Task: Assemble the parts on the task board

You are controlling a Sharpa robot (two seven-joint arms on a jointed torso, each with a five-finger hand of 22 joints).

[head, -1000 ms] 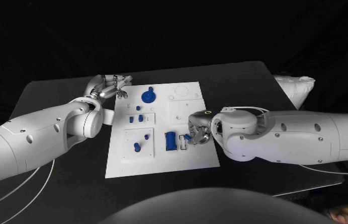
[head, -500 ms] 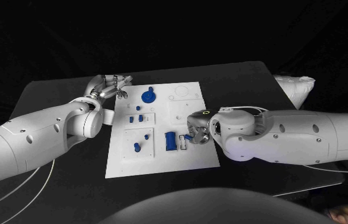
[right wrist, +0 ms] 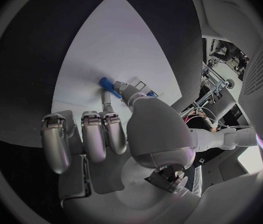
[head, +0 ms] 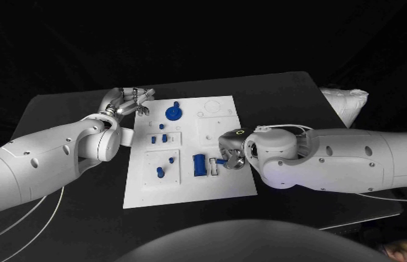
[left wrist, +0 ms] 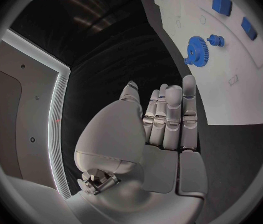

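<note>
White board [head: 191, 185] on a black tabletop [head: 288, 91]. Parts on the board are blue: a round gear [head: 173, 112] with a toothed rim, two small blocks [head: 159, 138], an oblong piece [head: 159, 171] and a small peg [head: 170, 160] in a recessed white panel, and a long bar [head: 199, 165]. A further small blue piece [right wrist: 110, 87] lies at the fingertips of the right hand [head: 232, 158]. Both hands are silver with grey finger segments; the left hand [head: 129, 101] shows the same finish. Arms are glossy white with small dark screw holes. A white bag [head: 346, 104] lies at the tabletop's edge.
</note>
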